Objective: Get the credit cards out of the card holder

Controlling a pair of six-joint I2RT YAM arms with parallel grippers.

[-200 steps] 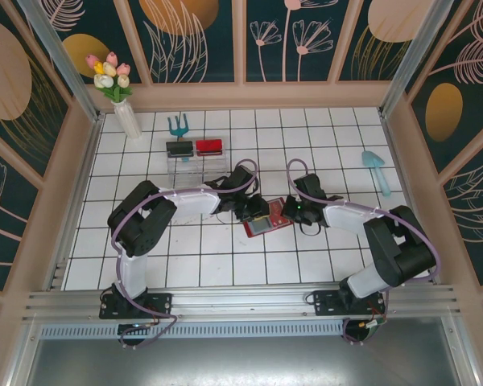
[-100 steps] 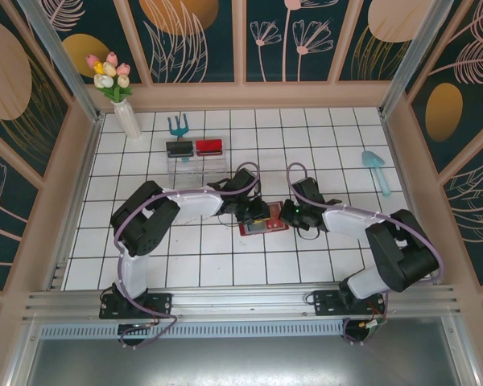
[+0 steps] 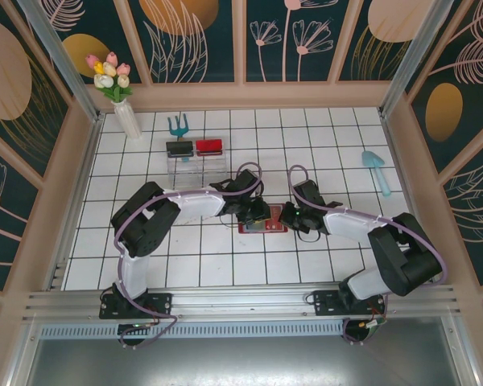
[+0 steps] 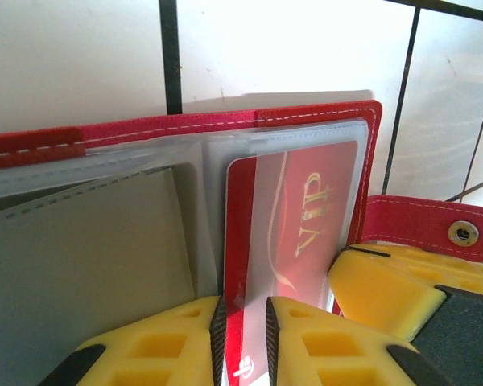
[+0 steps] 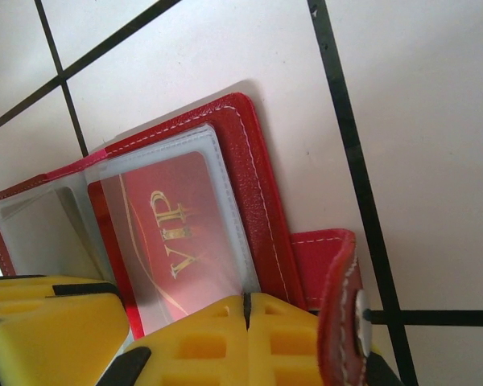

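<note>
The red card holder (image 3: 263, 227) lies open on the white tiles between both arms. In the left wrist view its red cover (image 4: 185, 129) frames clear pockets, and a red credit card (image 4: 306, 209) with gold VIP lettering sits in the right pocket. My left gripper (image 4: 245, 310) stands over that card's left edge, jaws a narrow slit apart, with the card's face showing through the gap. My right gripper (image 5: 246, 299) is shut, its tips against the pocket's near edge beside the red tab (image 5: 338, 281). From above, the left gripper (image 3: 256, 214) and right gripper (image 3: 286, 217) nearly touch.
A clear stand (image 3: 195, 166) carrying a black tray (image 3: 179, 149) and a red tray (image 3: 209, 146) stands just behind the left arm. A white vase (image 3: 129, 121), a teal hand fork (image 3: 177, 125) and a teal trowel (image 3: 376, 170) lie farther out. Frame walls ring the floor.
The card holder has swung from tilted to square with the tiles and slid a little left. Both grippers stayed on it but only the right one moved a little with it.
</note>
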